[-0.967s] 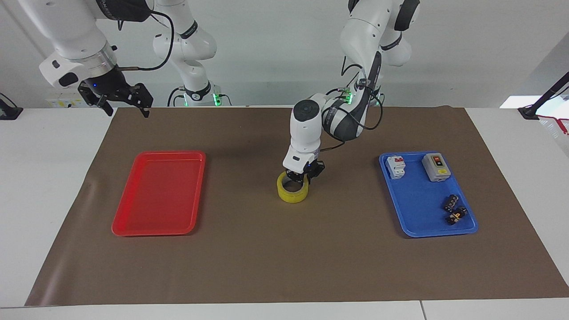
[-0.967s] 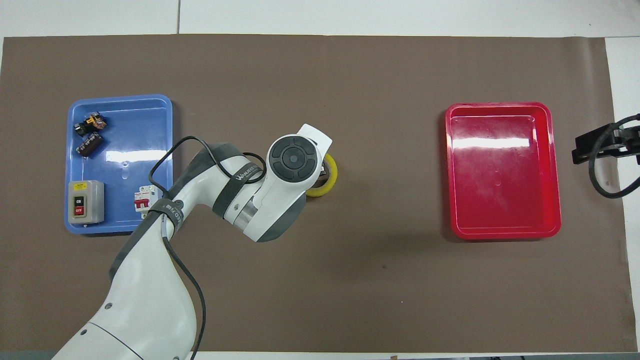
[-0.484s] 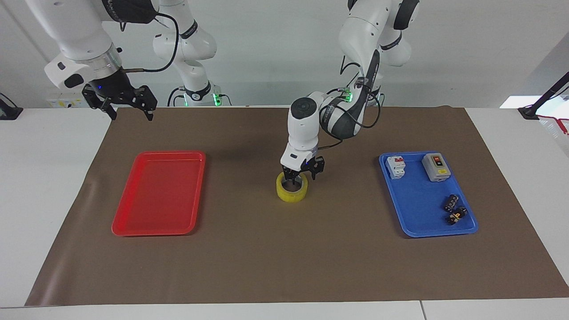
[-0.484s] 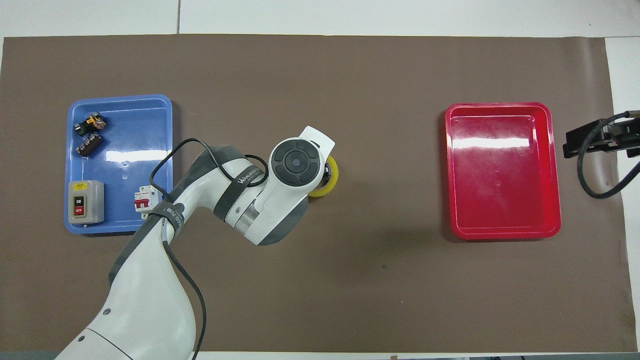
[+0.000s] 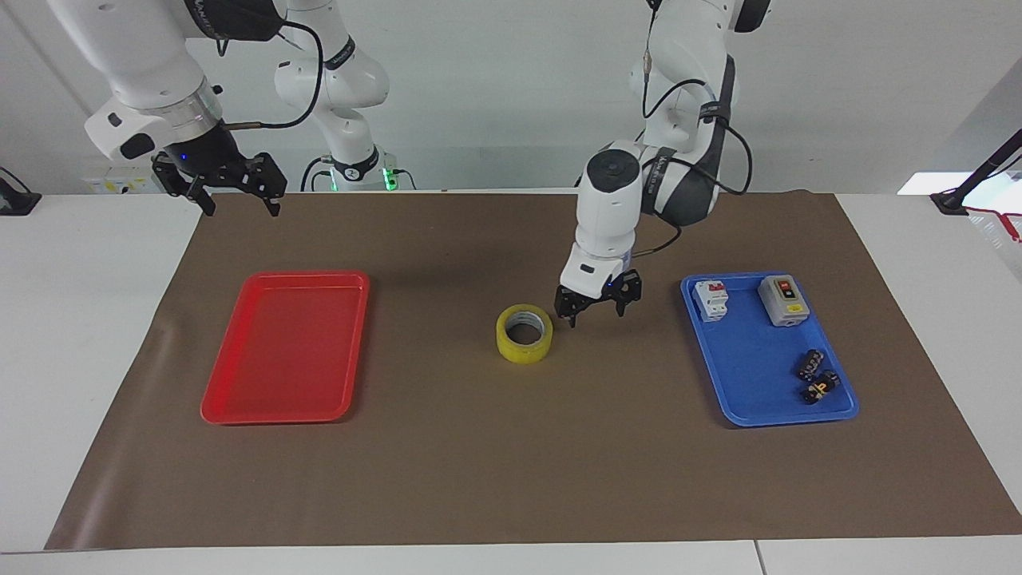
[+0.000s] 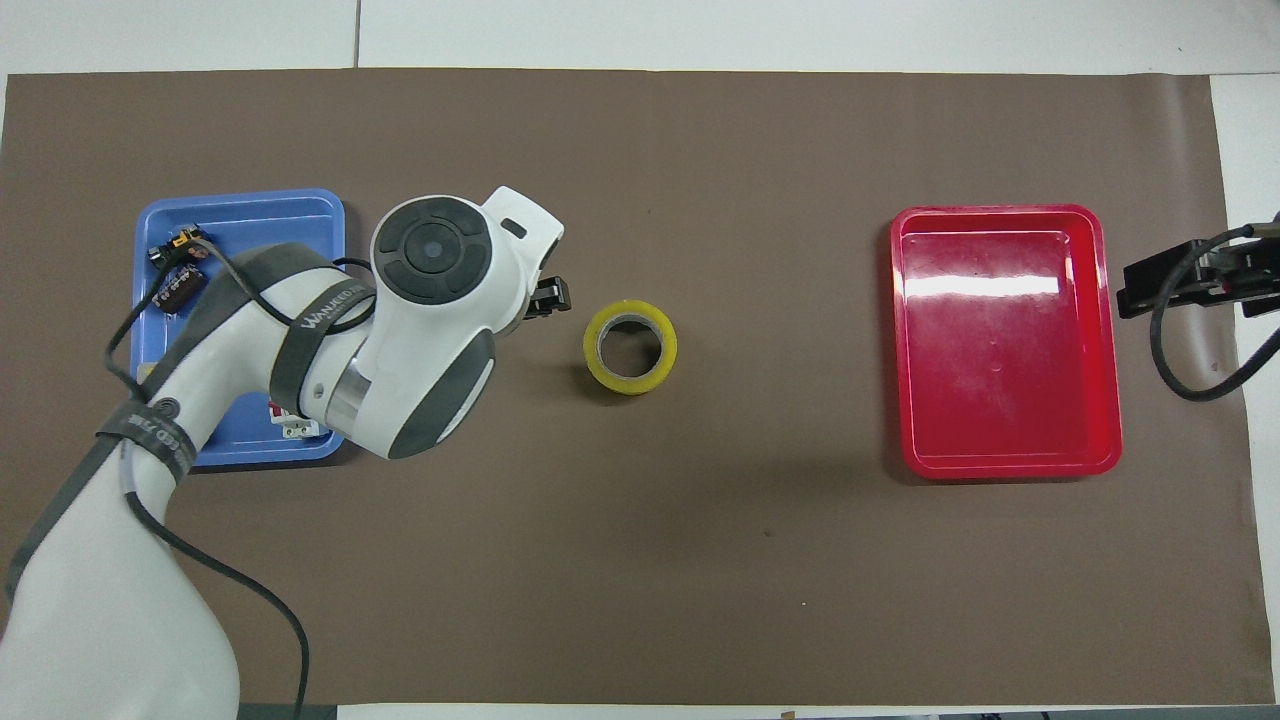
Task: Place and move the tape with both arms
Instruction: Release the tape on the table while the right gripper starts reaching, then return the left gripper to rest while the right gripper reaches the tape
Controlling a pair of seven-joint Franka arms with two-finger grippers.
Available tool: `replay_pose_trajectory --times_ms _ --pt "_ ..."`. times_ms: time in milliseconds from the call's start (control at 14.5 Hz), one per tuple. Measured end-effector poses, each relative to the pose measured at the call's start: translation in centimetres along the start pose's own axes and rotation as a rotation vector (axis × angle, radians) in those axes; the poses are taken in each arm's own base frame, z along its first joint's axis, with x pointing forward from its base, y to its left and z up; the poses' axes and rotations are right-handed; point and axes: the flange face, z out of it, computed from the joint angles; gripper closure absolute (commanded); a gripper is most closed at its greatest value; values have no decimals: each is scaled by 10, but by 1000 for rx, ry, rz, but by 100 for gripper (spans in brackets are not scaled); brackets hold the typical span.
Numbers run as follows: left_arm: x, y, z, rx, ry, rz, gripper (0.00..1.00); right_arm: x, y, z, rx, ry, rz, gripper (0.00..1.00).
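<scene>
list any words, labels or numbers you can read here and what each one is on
No text reads in full.
Band on the left arm's forearm: white lettering, beginning "WAN", the rest unclear.
Grey switch box in the blue tray: yellow label and red button markings, too small to read.
White circuit breaker in the same tray: markings too small to read.
Tape: no print visible.

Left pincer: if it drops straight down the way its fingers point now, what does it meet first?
Probably the bare brown mat. The left pincer hangs open, pointing down over the strip between the tape and the blue tray, apparently clear of both, though depth is hard to judge.
</scene>
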Motion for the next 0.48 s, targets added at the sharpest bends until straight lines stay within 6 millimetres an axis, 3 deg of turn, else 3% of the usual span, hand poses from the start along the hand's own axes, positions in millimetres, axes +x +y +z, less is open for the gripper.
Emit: replay_pose_trajectory --times_ms 207,346,484 --pt "21 -56 -21 20 -17 36 0 2 -30 3 38 27 -12 0" --pt "32 -92 -36 15 -24 57 0 -1 -84 23 49 70 11 0" --pt "40 -128 -51 -14 -38 74 0 -9 -155 59 56 84 26 0"
